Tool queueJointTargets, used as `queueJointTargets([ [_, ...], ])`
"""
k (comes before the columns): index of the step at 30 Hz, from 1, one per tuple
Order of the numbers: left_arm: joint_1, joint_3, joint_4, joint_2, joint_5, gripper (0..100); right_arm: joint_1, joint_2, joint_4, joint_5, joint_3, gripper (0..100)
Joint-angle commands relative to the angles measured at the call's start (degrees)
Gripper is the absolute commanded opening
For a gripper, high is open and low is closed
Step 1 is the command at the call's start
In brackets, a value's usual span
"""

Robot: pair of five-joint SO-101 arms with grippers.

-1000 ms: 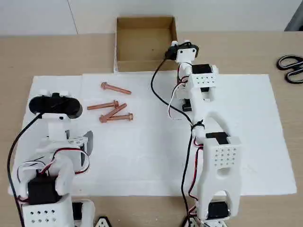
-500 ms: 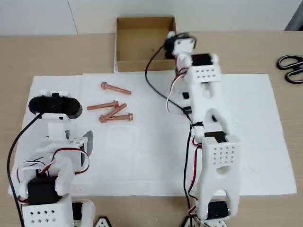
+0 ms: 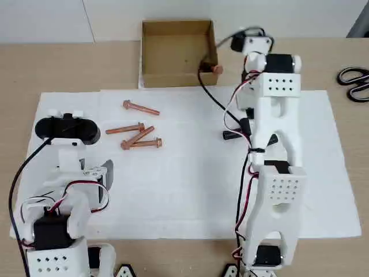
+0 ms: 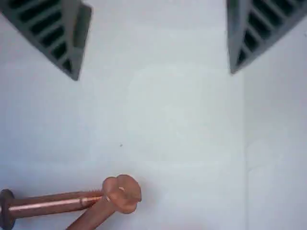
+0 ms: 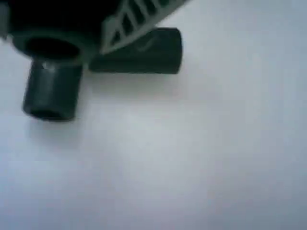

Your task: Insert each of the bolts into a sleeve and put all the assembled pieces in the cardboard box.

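- Four bolts (image 3: 137, 137) of copper-coloured metal lie loose on the matte white sheet (image 3: 190, 190). Each is a slim shank with a round flanged head. One lies alone nearer the cardboard box (image 3: 173, 81), and three bunch together, touching or crossing.
- In your left wrist view, one bolt (image 4: 122, 192) presses its rounded, faintly glossy head against the threaded shank of a second bolt (image 4: 53, 203).
- Your left arm (image 3: 66, 173) is white plastic with a black oval pod on top, and it sits over the sheet's near corner. Its ribbed grey jaws stand wide apart, released, with bare sheet between them.
- Your right arm (image 3: 277, 190) stretches across the sheet to a spot beside the box. Its jaws are clenched.
- The sleeves are short, smooth black tubes. In your right wrist view, one stubby sleeve (image 5: 50, 93) shows an open round end and juts from under a dark mass. Another sleeve (image 5: 144, 50) lies on its side just beside it.
- From above, a sleeve (image 3: 229, 135) lies on the sheet just beside the right arm.
- One small rounded copper-coloured end (image 3: 216, 69) shows at the box wall nearer the right arm, against a black cable (image 3: 214, 104). You cannot tell whether a sleeve is on it.
- The box is brown, matte, square and open-topped. It stands on the pale wood-grain tabletop (image 3: 69, 63) just beyond the sheet's far edge.
- Black-handled scissors (image 3: 353, 81) lie on the tabletop, well apart from the bolts.
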Motion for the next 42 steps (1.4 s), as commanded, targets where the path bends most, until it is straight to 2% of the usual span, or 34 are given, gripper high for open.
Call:
queueJointTargets([
  [1, -0.1, -0.4, -0.2, -0.5, -0.1, 19, 1.4, -13.6, 1.1, 0.1, 7.7, 0.4],
  [8, -0.1, -0.4, -0.2, -0.5, -0.1, 19, -0.7, -27.5, 0.7, 0.3, 27.2, 0.4],
  [13, -0.1, -0.4, -0.2, -0.5, -0.1, 19, -1.3, -28.1, -0.1, -0.1, 38.0, 0.7],
  [21, -0.3, -0.3, -0.2, -0.5, -0.1, 19, -1.4, -28.5, -9.7, -0.2, 52.2, 0.7],
  [34, -0.1, -0.3, -0.2, -0.5, -0.1, 19, -1.9, -28.0, -13.1, -0.2, 57.3, 1.3],
  [39, -0.1, -0.3, -0.2, -0.5, -0.1, 19, -4.3, -28.0, -12.7, -0.2, 57.4, 11.3],
  [42, -0.3, -0.3, -0.2, -0.5, -0.1, 19, -5.7, -28.0, -12.7, -0.1, 57.4, 11.3],
])
